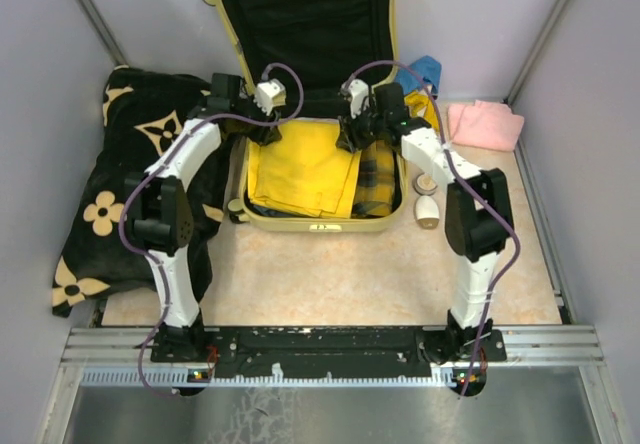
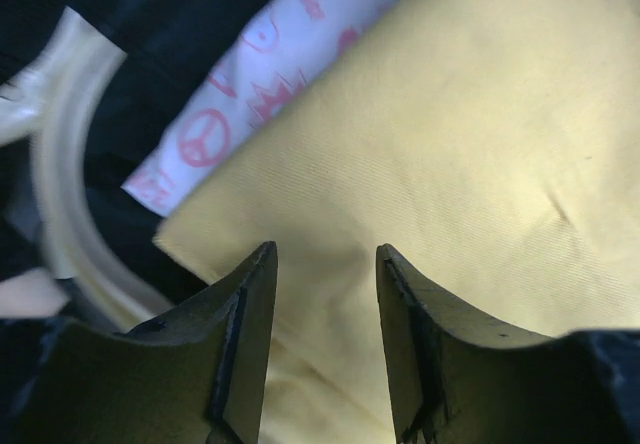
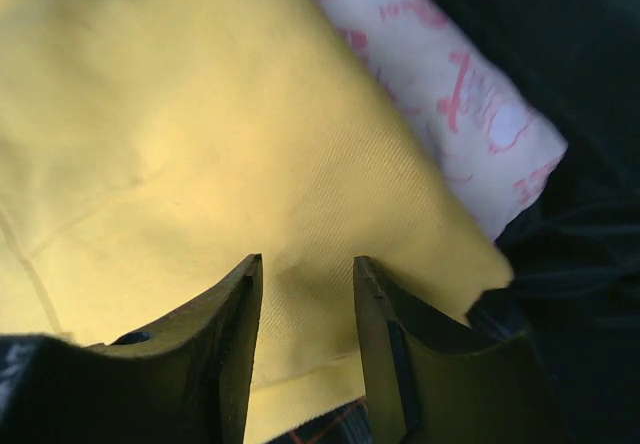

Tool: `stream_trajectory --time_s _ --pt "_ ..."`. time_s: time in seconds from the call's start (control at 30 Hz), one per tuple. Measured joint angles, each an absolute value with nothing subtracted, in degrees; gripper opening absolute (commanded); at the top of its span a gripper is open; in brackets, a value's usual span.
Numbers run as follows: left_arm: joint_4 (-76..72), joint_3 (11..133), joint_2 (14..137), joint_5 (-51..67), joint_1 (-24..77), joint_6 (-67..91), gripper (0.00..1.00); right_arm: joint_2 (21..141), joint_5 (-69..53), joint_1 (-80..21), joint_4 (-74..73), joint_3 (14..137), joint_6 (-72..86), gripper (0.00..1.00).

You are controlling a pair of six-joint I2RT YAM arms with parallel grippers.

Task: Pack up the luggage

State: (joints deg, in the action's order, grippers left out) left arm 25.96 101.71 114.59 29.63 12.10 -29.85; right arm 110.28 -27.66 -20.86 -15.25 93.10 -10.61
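Note:
The pale-yellow luggage (image 1: 318, 226) lies open in the top view, its black-lined lid (image 1: 300, 24) standing up at the back. A folded yellow cloth (image 1: 300, 169) lies in it over a dark plaid cloth (image 1: 378, 179). My left gripper (image 1: 262, 129) hovers at the cloth's far left corner and my right gripper (image 1: 352, 134) at its far right corner. The left wrist view shows my left gripper (image 2: 326, 254) open just above the yellow cloth (image 2: 450, 144), beside a white pink-printed fabric (image 2: 250, 84) and the luggage rim (image 2: 60, 164). My right gripper (image 3: 306, 262) is also open over the yellow cloth (image 3: 180, 134).
A black blanket with tan flowers (image 1: 130, 184) lies left of the luggage. To its right are a pink cloth (image 1: 485, 124), a blue item (image 1: 422, 72) and a small white and brown object (image 1: 427, 209). Grey walls close in on three sides.

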Motion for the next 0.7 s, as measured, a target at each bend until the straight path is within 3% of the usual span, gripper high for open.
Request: stream_trajectory --time_s 0.23,0.57,0.7 --pt "26.24 98.26 119.15 29.06 12.78 -31.29 0.52 119.37 -27.09 -20.62 -14.79 92.84 -12.1 0.43" --pt "21.96 80.53 107.61 28.93 14.28 -31.83 0.55 110.89 -28.08 -20.56 -13.76 81.62 -18.94 0.5" --pt "24.51 80.09 105.93 28.47 14.2 -31.31 0.65 108.92 -28.82 -20.51 -18.06 80.86 -19.4 0.57"
